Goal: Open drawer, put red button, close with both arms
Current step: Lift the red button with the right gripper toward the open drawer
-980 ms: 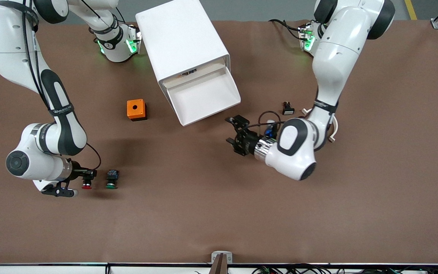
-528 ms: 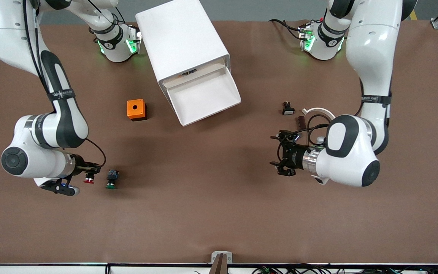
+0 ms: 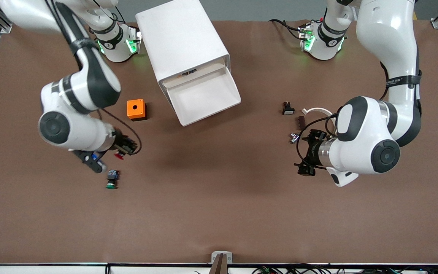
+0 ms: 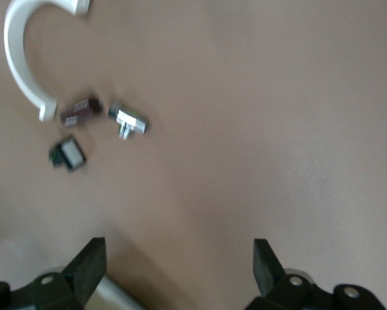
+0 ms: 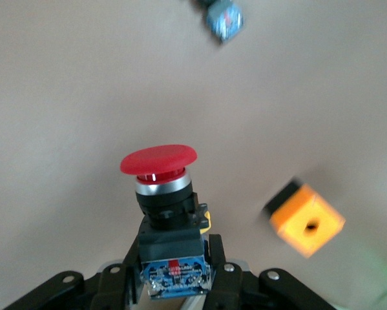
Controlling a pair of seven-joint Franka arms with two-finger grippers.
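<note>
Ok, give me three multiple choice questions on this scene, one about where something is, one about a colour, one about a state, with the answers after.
1. Where is the red button?
A. In the drawer
B. In the right gripper, above the table
C. On the orange box

2. What colour is the cap of the button lying on the table, nearer the front camera than the right gripper?
A. Green
B. Yellow
C. White

3. What state is the drawer in?
A. Shut
B. Taken out of the cabinet
C. Pulled open, nothing in it

Answers: 1 B, the right wrist view shows the fingers clamped on the button's body. 2 A, the green button shows its green cap in the front view. 3 C, its tray sticks out of the cabinet, bare white inside. The left gripper hangs open over bare table.
</note>
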